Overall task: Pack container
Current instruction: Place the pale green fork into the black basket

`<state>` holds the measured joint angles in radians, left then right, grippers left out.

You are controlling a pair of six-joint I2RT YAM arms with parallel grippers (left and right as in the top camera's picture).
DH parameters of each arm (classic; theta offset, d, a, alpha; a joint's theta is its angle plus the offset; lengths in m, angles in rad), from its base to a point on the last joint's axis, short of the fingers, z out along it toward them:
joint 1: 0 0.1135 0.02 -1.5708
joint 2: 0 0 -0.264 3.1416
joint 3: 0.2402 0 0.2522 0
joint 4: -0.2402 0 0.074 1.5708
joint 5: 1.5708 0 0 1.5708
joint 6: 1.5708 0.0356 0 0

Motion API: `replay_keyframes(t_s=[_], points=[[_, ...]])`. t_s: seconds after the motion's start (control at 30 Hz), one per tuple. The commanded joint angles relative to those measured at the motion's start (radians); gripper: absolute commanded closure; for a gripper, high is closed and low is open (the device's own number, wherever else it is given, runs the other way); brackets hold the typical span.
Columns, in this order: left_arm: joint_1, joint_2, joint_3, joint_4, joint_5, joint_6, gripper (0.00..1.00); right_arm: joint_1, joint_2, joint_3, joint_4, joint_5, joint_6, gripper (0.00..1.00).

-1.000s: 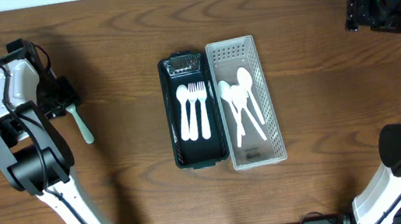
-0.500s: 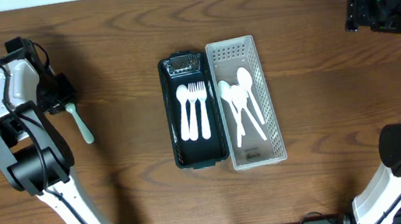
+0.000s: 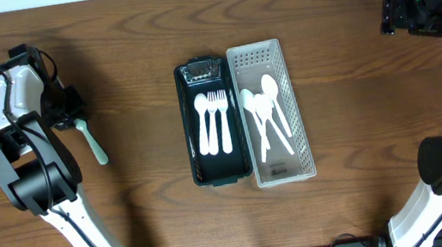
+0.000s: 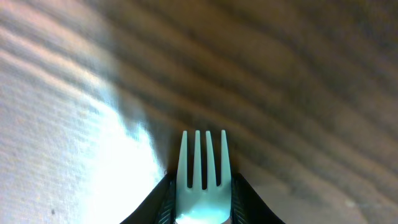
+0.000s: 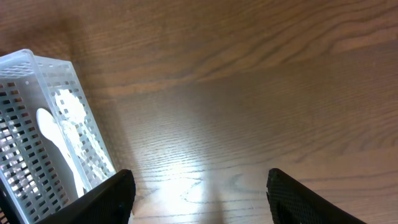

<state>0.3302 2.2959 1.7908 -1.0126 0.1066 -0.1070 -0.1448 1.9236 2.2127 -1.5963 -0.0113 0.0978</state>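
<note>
Over on the left side of the counter, the left tool is narrowed around a pale green fork. From the left wrist camera its two dark fingers press against either side of the fork's head, and the four tines stick out past them over the wood grain. From overhead, the fork's handle runs out from the tool toward the lower right. Whether the fork is lifted off the wood or lying on it cannot be told.

Well apart from it, near the middle of the counter, stands the black container, long and narrow. Inside lie a white spoon and two white forks, side by side along its length, with a small clear-wrapped item at the far end. Touching its right side is a white basket with slotted walls, a little longer than the container, holding a loose pile of white spoons.

At the far right corner, the right tool hangs above bare wood with its fingers spread wide and nothing between them. One corner of the basket shows at the left edge of the right wrist camera.
</note>
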Motion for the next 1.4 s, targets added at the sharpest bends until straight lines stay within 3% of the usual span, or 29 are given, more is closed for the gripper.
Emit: replay_keyframes(t_s=[0.0,0.27,0.57,0.8,1.27,1.3,1.37], points=[[-0.02,-0.068,-0.009,-0.032,0.013,0.003,0.81,0.002,0.002,-0.003,0.003,-0.008,0.009,0.29],[-0.196,-0.412,-0.008,-0.12,0.009,0.011,0.82,0.002,0.002,-0.003,0.034,-0.008,0.009,0.29],[-0.549,-0.641,-0.008,-0.146,0.01,-0.217,0.82,0.002,0.002,-0.003,0.034,-0.008,-0.01,0.28],[-0.756,-0.565,-0.013,-0.1,0.009,-0.275,0.81,0.002,0.002,-0.003,0.032,-0.008,-0.01,0.28],[-0.781,-0.203,-0.026,-0.085,0.017,-0.317,0.81,0.002,0.002,-0.003,0.006,-0.008,-0.026,0.28],[-0.781,-0.186,-0.026,-0.085,0.017,-0.317,0.8,0.002,0.002,-0.003,0.006,-0.008,-0.026,0.28],[-0.781,-0.154,-0.026,-0.086,0.017,-0.317,0.54,0.002,0.002,-0.003,0.006,-0.008,-0.026,0.28]])
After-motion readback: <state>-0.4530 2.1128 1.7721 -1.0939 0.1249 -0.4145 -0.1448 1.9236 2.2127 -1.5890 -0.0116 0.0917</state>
